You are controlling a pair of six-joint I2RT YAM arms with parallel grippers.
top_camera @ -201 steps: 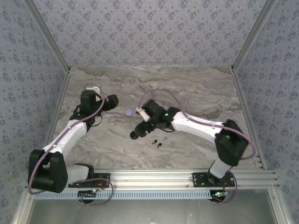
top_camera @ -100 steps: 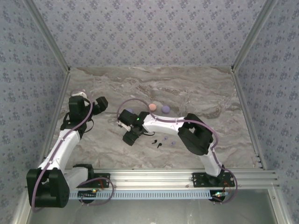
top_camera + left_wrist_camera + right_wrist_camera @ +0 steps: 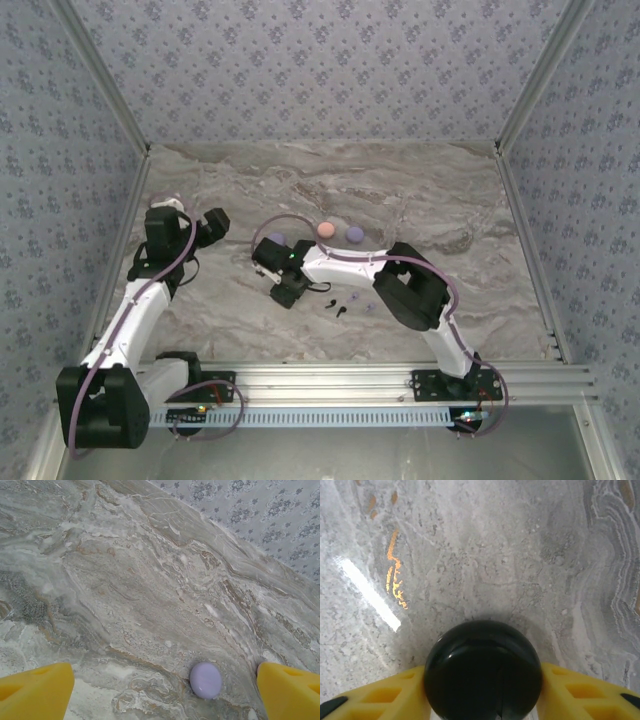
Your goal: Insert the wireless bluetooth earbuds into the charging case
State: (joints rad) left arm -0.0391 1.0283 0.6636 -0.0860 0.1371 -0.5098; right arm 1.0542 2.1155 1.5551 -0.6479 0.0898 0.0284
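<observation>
Item: earbuds (image 3: 341, 310), tiny black and lilac specks, loose on counter (image 3: 440, 200). I see right hand (image 3: 482, 682) clamping black round case (image 3: 482, 670); left hand (image 3: 165, 685) spread wide, empty.

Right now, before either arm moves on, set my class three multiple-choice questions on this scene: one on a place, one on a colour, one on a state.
1. Where is the black case?
A) between the right arm's jaws
B) against the far wall
C) beside the left arm's base

2. What colour is the round case in the left wrist view?
A) pink
B) lilac
C) black

3. How do the left arm's jaws stand?
A) shut on an earbud
B) shut on a case
C) wide open, gripping nothing

Answers:
1 A, the yellow jaws sit against both its sides.
2 B, it is a pale lilac.
3 C, they stand far apart and touch nothing.
</observation>
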